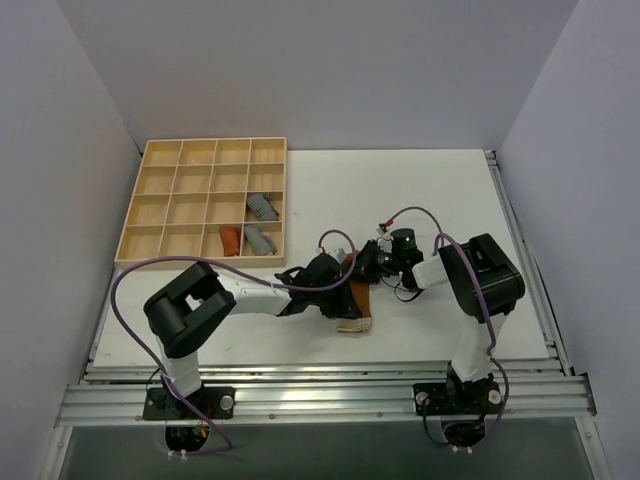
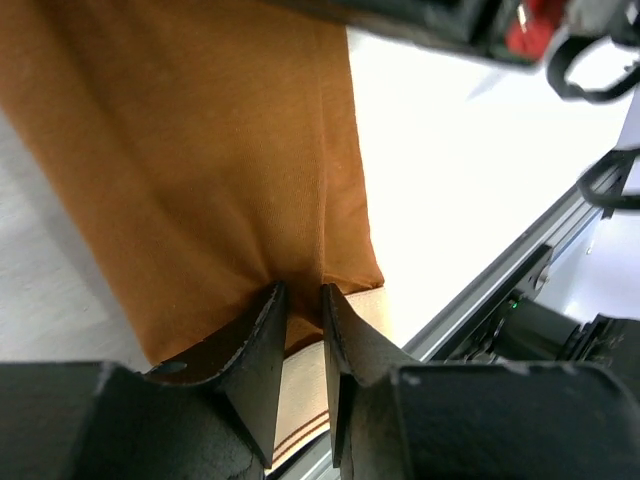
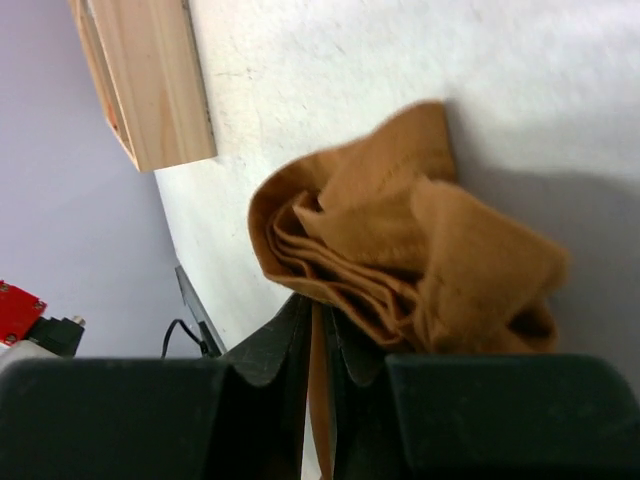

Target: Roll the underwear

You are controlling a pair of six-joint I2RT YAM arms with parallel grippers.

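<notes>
The caramel-brown underwear (image 1: pixel 358 300) lies on the white table between the two arms, its pale beige band (image 1: pixel 355 325) toward the near edge. My left gripper (image 1: pixel 335 275) comes in from the left. In the left wrist view it (image 2: pixel 300 290) is shut on a fold of the underwear (image 2: pixel 200 150) just above the band (image 2: pixel 300 385). My right gripper (image 1: pixel 375 262) meets the cloth's far end from the right. In the right wrist view it (image 3: pixel 318 305) pinches a thin layer of the underwear (image 3: pixel 400 240), which is bunched in folds ahead of its fingers.
A wooden compartment tray (image 1: pixel 140 205) stands at the back left, holding two grey rolled cloths (image 1: pixel 262 207) and a redder orange roll (image 1: pixel 231 240). Its corner (image 3: pixel 150 80) shows in the right wrist view. A metal rail (image 1: pixel 320 385) runs along the near edge.
</notes>
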